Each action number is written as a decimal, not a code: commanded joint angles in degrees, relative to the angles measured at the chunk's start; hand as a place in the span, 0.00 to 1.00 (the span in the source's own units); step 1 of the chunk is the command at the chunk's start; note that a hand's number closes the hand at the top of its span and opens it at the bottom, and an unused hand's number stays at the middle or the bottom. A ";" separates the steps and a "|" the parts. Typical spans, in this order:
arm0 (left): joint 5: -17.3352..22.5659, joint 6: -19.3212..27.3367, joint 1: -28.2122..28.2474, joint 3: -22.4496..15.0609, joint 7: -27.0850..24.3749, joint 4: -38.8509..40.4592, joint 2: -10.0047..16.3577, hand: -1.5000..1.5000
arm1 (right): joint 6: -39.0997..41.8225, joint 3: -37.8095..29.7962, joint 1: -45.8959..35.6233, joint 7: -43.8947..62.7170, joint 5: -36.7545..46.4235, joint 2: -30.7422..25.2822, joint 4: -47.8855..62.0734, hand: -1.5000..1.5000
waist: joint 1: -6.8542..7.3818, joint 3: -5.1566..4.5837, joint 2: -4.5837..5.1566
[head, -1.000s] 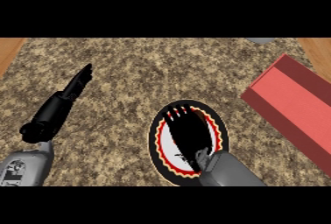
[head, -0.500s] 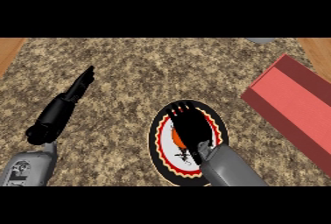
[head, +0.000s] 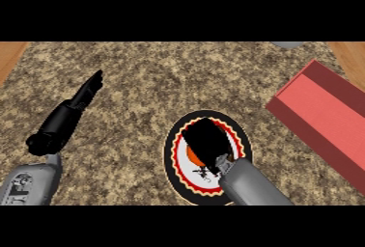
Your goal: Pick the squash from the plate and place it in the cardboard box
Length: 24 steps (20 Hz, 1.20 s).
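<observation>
Slightly shifted over the plate (head: 171, 159) since earlier, the right robot hand (head: 210, 140) is seen covering the squash (head: 191, 155); a grip cannot be told. The left robot hand (head: 71, 108) is held open, and transfer to the cardboard box (head: 321, 116) is judged not yet done.

The speckled brown tabletop (head: 143, 101) fills the scene. Wood shows at its far left (head: 8, 55) and far right (head: 351, 50). A small grey thing (head: 287, 44) sits at the far edge.
</observation>
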 commanded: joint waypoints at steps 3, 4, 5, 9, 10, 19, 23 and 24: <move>-1.10 0.18 1.39 0.32 -0.57 -0.63 -0.13 0.50 | -2.32 -6.83 2.08 -2.52 -3.09 0.36 -0.71 1.00 | -0.17 0.04 0.04; -1.32 0.11 4.22 -0.91 -1.44 -3.10 -0.67 0.50 | -5.25 -8.46 5.80 -4.08 -4.71 -2.64 -1.40 1.00 | -0.20 0.05 -0.02; 0.02 -0.06 0.82 -0.04 1.60 -2.55 -0.93 0.50 | -5.92 -10.51 5.94 -3.93 -6.85 -0.83 -0.72 1.00 | -0.36 0.07 0.04; -2.52 1.62 -0.43 -1.06 -0.49 0.86 -2.49 0.50 | -5.57 -16.33 1.86 -7.58 -9.29 -2.02 0.45 1.00 | -0.27 0.03 0.13; -1.31 -0.18 2.24 0.53 -2.19 0.13 -0.56 0.50 | -7.58 -12.76 6.53 -4.58 -7.33 0.27 -5.31 1.00 | -0.33 0.03 0.02; 2.00 -2.75 2.82 2.50 3.03 -4.37 0.64 0.50 | -3.65 -11.93 8.30 -0.86 -3.06 -4.88 -29.43 1.00 | -0.62 0.01 -0.26; -1.55 -0.27 5.20 -0.83 1.51 -5.18 -1.97 0.50 | 1.00 -19.54 4.08 5.61 -5.74 -2.71 -37.36 1.00 | -0.66 0.00 -0.29; -0.61 -0.59 0.96 0.05 5.74 -6.40 -1.29 0.50 | -0.19 -22.75 5.16 5.57 -6.16 -4.42 -38.02 1.00 | -1.04 0.06 -0.29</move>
